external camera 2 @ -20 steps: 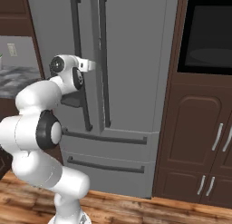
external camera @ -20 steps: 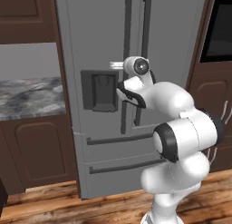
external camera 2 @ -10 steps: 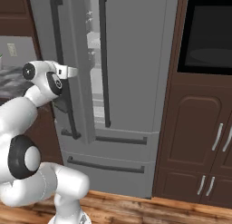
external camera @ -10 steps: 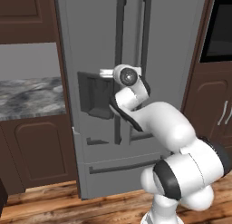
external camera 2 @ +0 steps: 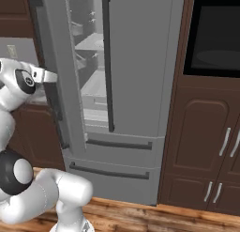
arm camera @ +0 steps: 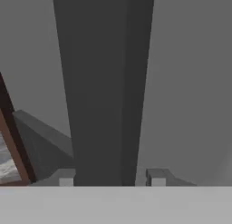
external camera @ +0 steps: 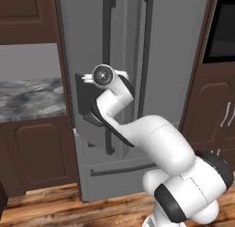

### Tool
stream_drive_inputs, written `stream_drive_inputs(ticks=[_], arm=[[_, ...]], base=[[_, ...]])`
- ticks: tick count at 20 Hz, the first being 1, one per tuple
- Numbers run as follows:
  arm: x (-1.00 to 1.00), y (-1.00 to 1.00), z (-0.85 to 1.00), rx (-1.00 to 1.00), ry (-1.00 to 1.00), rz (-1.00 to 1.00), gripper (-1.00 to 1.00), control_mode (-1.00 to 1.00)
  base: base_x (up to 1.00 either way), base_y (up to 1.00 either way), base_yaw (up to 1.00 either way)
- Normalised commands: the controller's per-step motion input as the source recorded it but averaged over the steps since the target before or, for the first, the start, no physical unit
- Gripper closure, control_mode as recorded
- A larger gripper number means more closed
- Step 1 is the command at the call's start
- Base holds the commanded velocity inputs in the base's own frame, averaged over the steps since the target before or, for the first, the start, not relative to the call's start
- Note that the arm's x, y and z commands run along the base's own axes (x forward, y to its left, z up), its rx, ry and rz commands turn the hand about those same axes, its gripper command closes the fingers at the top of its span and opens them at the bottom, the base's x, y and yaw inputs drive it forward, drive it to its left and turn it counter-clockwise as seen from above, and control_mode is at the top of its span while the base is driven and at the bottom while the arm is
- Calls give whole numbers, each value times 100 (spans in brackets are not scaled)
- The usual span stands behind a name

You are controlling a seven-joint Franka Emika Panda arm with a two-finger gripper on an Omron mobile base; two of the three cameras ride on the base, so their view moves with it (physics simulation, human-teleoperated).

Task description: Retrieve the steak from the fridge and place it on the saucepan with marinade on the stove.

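I have the fridge (external camera 2: 136, 62) left door swung wider than a second ago.
My end effector (arm camera: 111, 175) straddles its dark handle (arm camera: 102, 82), fingertips (arm camera: 156, 177) slightly parted; whether it grips, I cannot tell. No readable labels.

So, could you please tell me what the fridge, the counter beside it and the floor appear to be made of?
The fridge looks like brushed grey metal, going by its even, matte sheen. The counter looks like polished stone, marble perhaps, from its mottled grey-white veining. The floor appears to be varnished wood planks, with visible grain. All rendered, so only apparent.
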Motion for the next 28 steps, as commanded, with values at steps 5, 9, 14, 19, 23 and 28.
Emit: stream_drive_inputs(ticks=[5, 9, 14, 19, 23, 28], arm=[[-38, 82, -26, -1, 15, -8, 100, -100], [-46, 71, -21, -2, 6, -6, -100, -100], [-93, 2, 5, 0, -5, 0, -100, -100], [-100, -55, 18, 0, -21, 0, -100, -100], [-100, -78, 24, 0, -19, 0, -100, -100], [-72, -99, 4, 0, -6, 0, -100, -100]], base=[[0, 0, 0], [0, 0, 0], [0, 0, 0], [0, 0, 0], [0, 0, 0], [0, 0, 0]])
